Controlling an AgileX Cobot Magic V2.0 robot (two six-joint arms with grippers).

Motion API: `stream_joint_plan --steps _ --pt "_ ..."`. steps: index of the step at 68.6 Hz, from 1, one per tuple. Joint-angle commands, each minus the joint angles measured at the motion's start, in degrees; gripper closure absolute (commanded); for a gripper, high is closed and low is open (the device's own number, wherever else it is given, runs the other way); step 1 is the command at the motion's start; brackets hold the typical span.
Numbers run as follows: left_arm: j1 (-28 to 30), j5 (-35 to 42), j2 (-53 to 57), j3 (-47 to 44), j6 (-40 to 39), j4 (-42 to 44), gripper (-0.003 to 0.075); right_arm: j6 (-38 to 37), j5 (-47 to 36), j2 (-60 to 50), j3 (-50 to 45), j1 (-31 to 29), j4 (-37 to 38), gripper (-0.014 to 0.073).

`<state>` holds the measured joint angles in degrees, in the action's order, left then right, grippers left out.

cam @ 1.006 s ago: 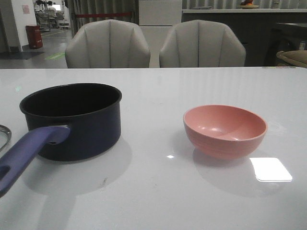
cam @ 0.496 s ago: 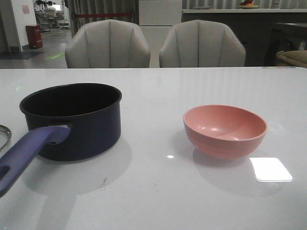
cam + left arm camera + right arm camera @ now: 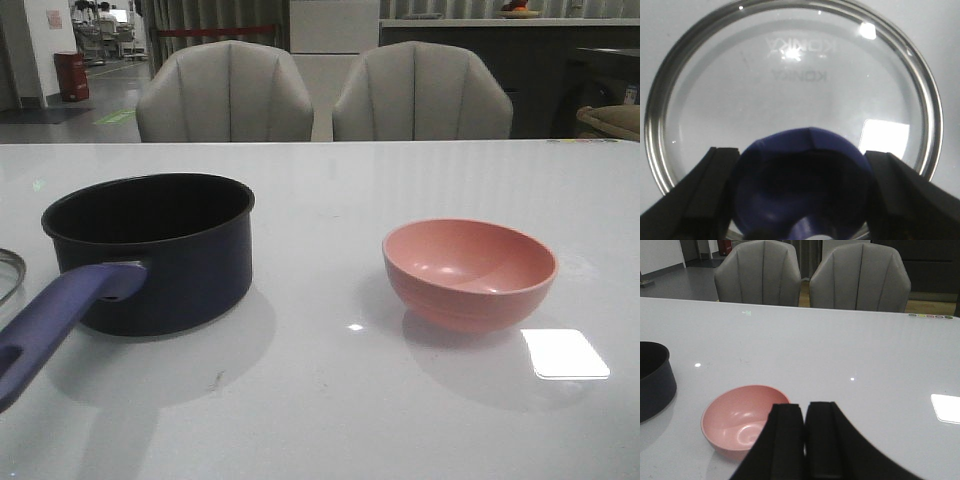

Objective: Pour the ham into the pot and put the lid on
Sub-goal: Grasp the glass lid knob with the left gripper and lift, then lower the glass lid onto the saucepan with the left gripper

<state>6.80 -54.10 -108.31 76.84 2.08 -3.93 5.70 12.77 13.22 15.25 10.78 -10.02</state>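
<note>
The lid (image 3: 8, 272) and pot (image 3: 150, 250) handle run off-frame.

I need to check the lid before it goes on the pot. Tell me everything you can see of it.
The lid is round clear glass with a shiny metal rim and a dark blue flared knob; "KONKA" is printed on the glass. It is held just off the white table, knob up, left of the pot. The left gripper's black fingers hold the knob.
</note>
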Motion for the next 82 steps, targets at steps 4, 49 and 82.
stream_joint_plan --steps 4,49,82 --pt "0.1 -1.2 4.9 6.3 0.2 -0.5 0.0377 0.6 -4.9 0.3 1.6 0.1 0.3 0.044" --pt "-22.9 -10.9 7.4 23.4 3.2 -1.0 0.0377 0.6 -4.9 0.3 1.6 0.1 0.3 0.044" --pt "-26.3 -13.2 2.0 23.4 3.2 -3.5 0.0377 0.6 -4.9 0.3 1.6 0.1 0.3 0.044"
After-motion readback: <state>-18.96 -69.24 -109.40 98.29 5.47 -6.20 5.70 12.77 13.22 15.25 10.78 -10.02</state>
